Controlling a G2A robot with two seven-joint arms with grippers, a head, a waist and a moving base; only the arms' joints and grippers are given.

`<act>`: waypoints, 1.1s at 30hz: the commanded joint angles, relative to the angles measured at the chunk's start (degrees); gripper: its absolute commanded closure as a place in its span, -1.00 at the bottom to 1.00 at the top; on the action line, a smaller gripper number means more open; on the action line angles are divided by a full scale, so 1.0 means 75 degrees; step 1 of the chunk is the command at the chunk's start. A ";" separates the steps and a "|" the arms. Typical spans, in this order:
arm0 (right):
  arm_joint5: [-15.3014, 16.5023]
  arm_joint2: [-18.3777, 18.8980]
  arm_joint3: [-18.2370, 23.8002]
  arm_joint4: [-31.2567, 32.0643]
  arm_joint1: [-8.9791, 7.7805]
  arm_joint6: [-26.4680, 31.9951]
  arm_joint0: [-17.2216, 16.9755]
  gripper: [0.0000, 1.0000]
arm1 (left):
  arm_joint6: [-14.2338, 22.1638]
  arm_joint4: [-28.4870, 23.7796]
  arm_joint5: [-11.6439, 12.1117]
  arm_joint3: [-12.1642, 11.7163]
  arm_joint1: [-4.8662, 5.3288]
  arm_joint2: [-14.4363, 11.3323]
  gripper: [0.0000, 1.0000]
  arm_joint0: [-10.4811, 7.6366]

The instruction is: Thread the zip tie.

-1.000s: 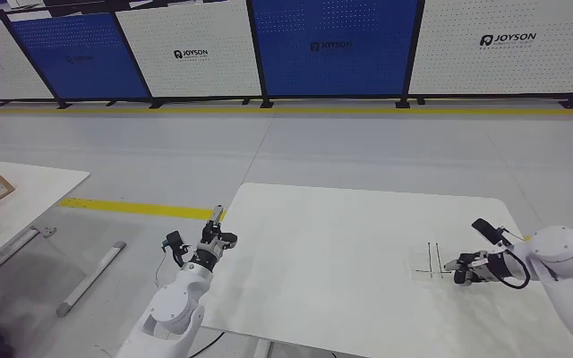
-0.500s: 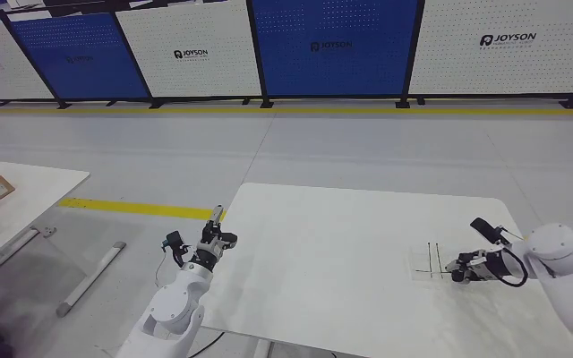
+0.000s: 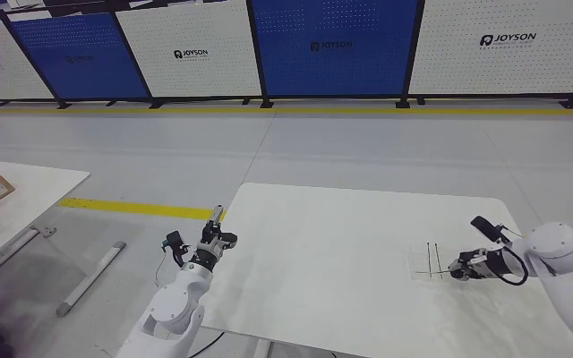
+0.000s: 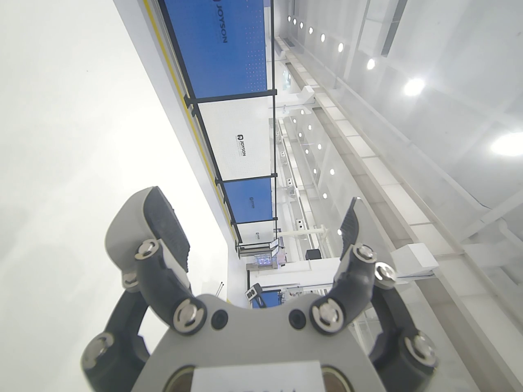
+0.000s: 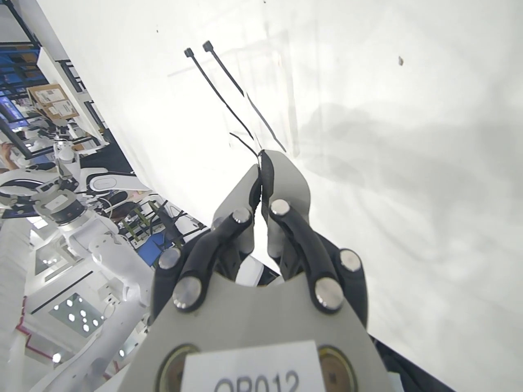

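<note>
Right hand pinches zip tie near table edge; left hand gapes open.

Logo lettering is printed on each wall panel beyond the tabletop; a half-cut-off code label sits at the base of the right hand.

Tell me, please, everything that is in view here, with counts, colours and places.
zip tie: three, black, one in the right gripper and two side by side on the table, heads pointing away from the right gripper
table: one, white, bearing two of the ties
second table: one, white, off beyond the left arm
wall panels: several, blue and white, along the back
left gripper: one, grey and black, open, at the table's left edge
right gripper: one, grey and black, shut on the third tie, its tail sticking out
</note>
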State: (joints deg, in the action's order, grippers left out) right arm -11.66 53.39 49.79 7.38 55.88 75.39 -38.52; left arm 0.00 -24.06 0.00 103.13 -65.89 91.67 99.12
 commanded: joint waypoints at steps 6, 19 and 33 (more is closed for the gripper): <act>0.0005 0.0132 0.0146 0.0040 -0.0058 -0.0041 -0.0044 1.00 | 0.0000 0.0000 0.0000 0.0000 0.0000 0.0000 -1.00 0.0000; 0.1213 0.1836 0.0991 -0.1328 -0.0621 0.0304 -0.1138 1.00 | 0.0000 0.0000 0.0000 0.0000 0.0000 0.0000 -1.00 0.0000; 0.1213 0.1836 0.0991 -0.1328 -0.0621 0.0304 -0.1138 1.00 | 0.0000 0.0000 0.0000 0.0000 0.0000 0.0000 -1.00 0.0000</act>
State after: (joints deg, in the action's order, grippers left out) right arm -2.57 67.16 57.23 -2.57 51.22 77.67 -47.06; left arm 0.00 -24.06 0.00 103.13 -65.89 91.67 99.12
